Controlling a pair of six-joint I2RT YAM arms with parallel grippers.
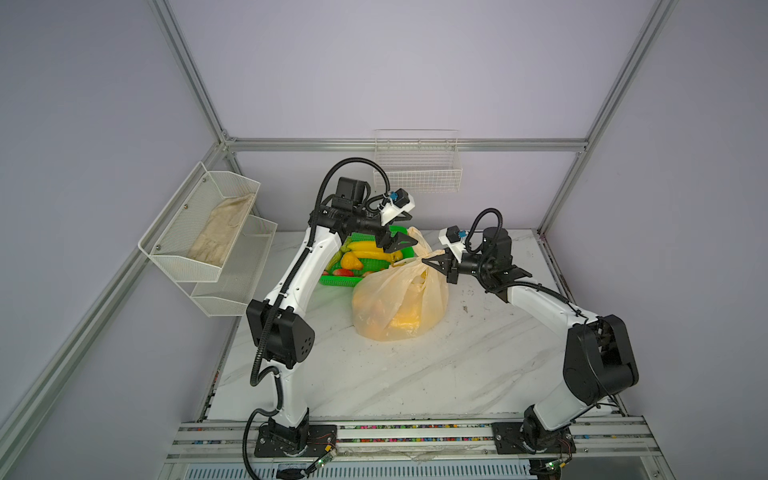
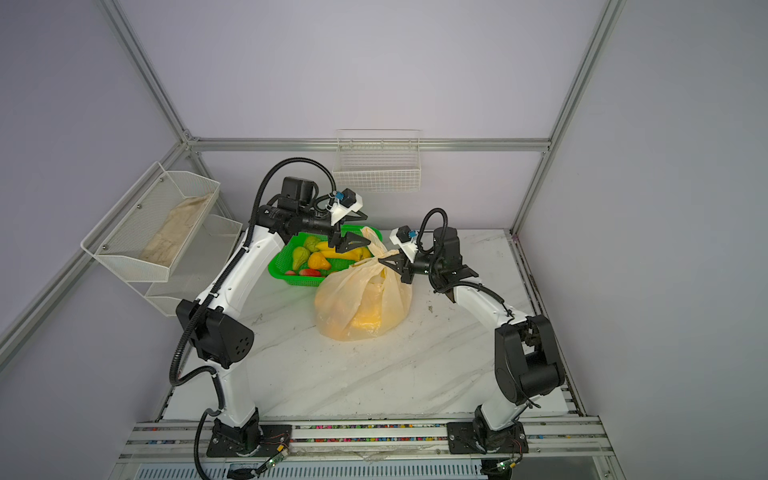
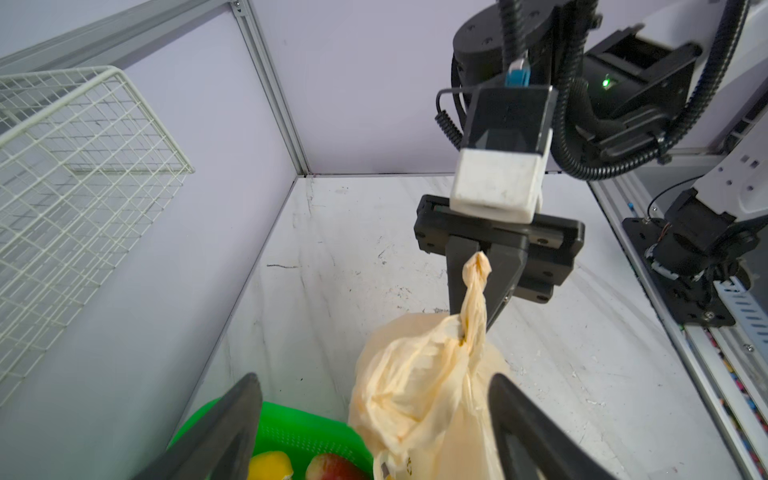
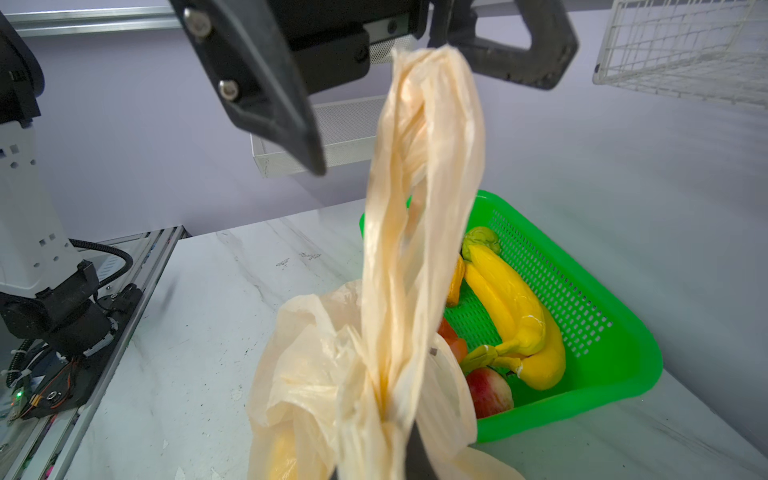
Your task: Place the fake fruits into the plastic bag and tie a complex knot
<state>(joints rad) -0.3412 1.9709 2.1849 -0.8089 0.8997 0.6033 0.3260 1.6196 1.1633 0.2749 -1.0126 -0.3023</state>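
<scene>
The plastic bag [image 1: 399,303] [image 2: 361,303] stands on the marble table with yellow fruit showing through its wall. My right gripper [image 1: 424,262] [image 2: 381,262] [image 3: 473,307] is shut on a twisted handle strip [image 3: 473,291] just above the bag's neck. Another handle strip [image 4: 419,187] rises upright between the jaws of my left gripper [image 1: 411,228] [image 2: 365,228] [image 3: 374,382], which stand open, apart from it. More fake fruits lie in the green basket: bananas [image 4: 511,316], an orange pear [image 2: 318,261], a green pear [image 2: 300,255] and an apple [image 4: 488,390]. No knot shows.
The green perforated basket [image 1: 336,282] [image 4: 602,374] touches the bag's far left side. A white wire basket [image 1: 417,166] hangs on the back wall. A mesh shelf [image 1: 195,232] on the left wall holds a beige cloth [image 1: 220,232].
</scene>
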